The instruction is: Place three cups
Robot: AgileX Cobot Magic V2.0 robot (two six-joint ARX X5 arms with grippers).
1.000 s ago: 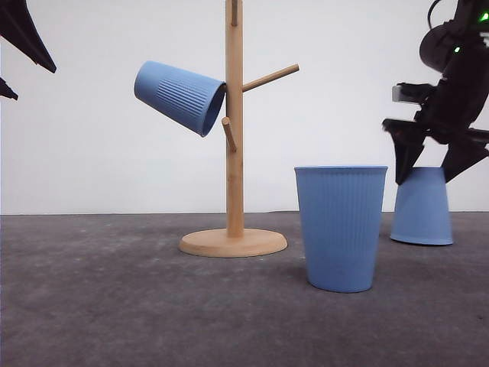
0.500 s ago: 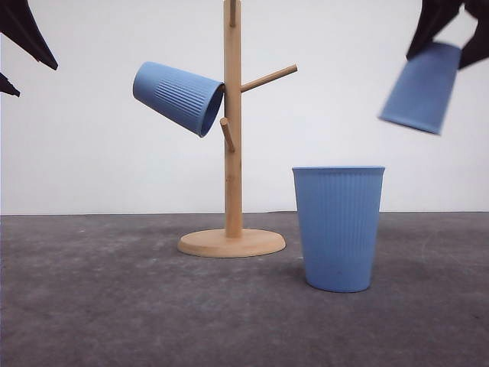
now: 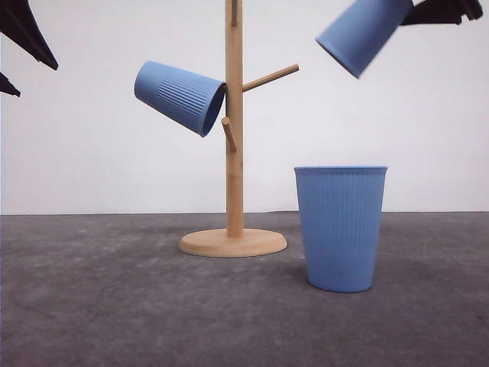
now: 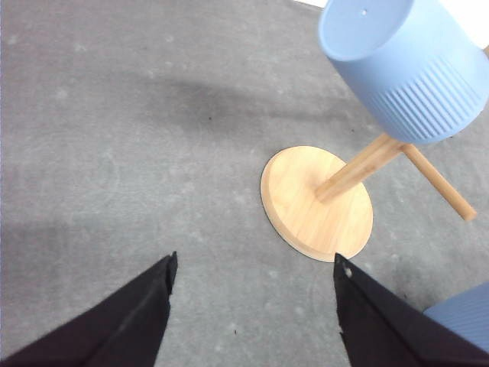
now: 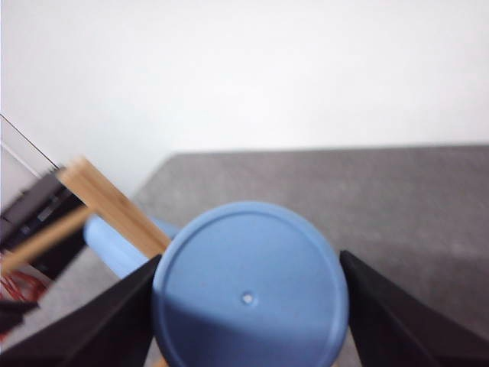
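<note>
One light-blue ribbed cup [image 3: 181,96] hangs tilted on a left peg of the wooden rack [image 3: 234,153]; the left wrist view shows that cup [image 4: 401,65] over the rack's round base [image 4: 317,202]. A second cup [image 3: 341,227] stands upright on the grey table, right of the rack. My right gripper [image 3: 428,11] is shut on a third cup [image 3: 363,30], held tilted high near the rack's right peg [image 3: 270,77]; its flat base [image 5: 249,298] faces the right wrist camera. My left gripper [image 4: 252,306] is open, high at the left [image 3: 19,46], holding nothing.
The grey table [image 3: 114,306] runs to a plain white wall behind. A short lower peg [image 3: 228,134] juts from the rack's front. The corner of the standing cup [image 4: 462,325] shows near my left gripper's finger.
My right gripper has lifted the third cup off the table at the right, carried it up and leftward, and tilted it toward the rack. The left arm has not moved.
</note>
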